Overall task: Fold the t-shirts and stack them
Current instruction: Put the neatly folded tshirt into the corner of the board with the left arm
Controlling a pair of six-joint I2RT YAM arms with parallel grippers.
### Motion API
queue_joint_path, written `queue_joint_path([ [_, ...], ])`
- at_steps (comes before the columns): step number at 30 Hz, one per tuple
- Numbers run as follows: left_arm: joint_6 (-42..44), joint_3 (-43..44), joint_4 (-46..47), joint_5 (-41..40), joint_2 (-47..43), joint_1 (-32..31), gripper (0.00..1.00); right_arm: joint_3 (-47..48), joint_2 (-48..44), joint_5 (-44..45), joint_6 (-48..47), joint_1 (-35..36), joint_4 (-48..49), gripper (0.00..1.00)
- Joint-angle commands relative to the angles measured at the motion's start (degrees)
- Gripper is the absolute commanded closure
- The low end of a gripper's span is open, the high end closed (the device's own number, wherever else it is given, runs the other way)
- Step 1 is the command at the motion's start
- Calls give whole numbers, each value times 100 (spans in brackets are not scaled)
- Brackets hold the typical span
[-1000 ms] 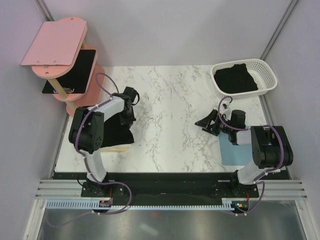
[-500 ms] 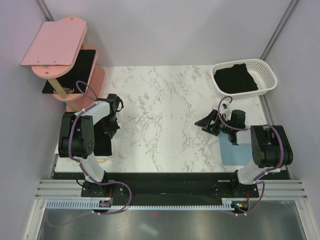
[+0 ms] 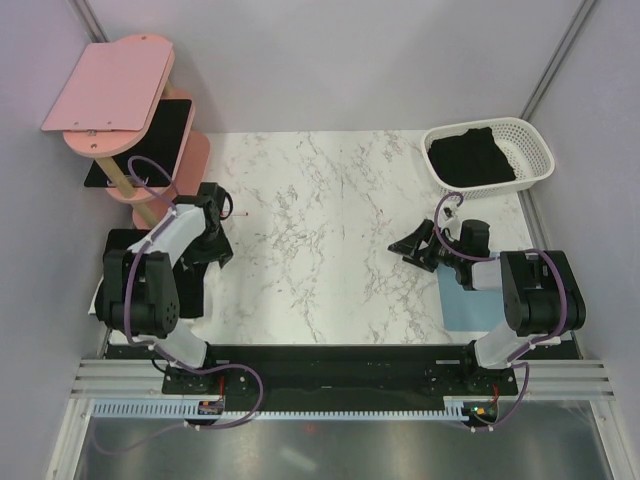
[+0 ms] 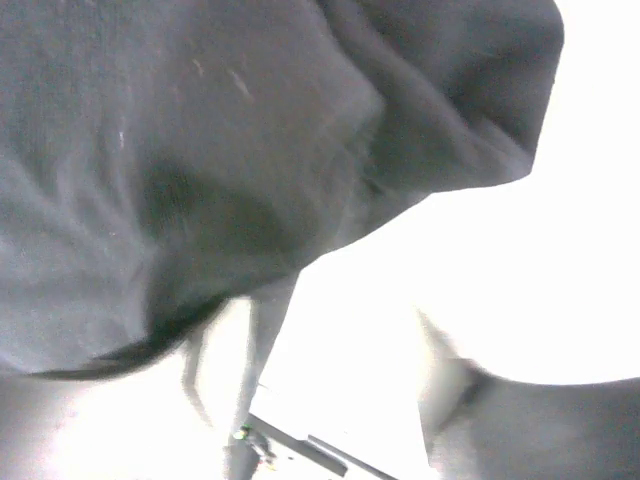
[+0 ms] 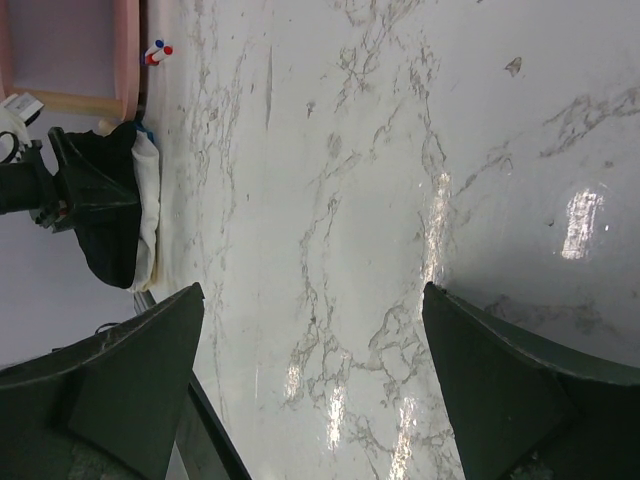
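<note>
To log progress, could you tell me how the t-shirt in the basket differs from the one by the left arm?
The basket t-shirt lies loosely heaped inside the white basket at the far right corner; the left t-shirt rests at the table edge, near left, partly hidden under the left arm. Both are plain black.

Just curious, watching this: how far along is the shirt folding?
Done: one black t-shirt looks folded at the table's left edge. In hand: nothing; the left gripper stands open over it, the right gripper hovers open. Left: the crumpled t-shirt in the white basket.
</note>
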Motion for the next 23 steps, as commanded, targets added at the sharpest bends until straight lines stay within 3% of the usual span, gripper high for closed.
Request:
queue_joint_path([
  [1,76,170,176,-48,-632,-346,12,38,-84,203,-229,36,-349,2],
  [10,444,434,834,128,-1011,-1664,6,1066,-426,625,-668,36,-1588,2],
  [16,445,750,906,-83,-563,-2210,5,1725,-602,976,-1001,212,-2327,2],
  [23,533,1101,1125,251,210,-2571,8,2437,-673,1687,-1520,212,-3241,2],
])
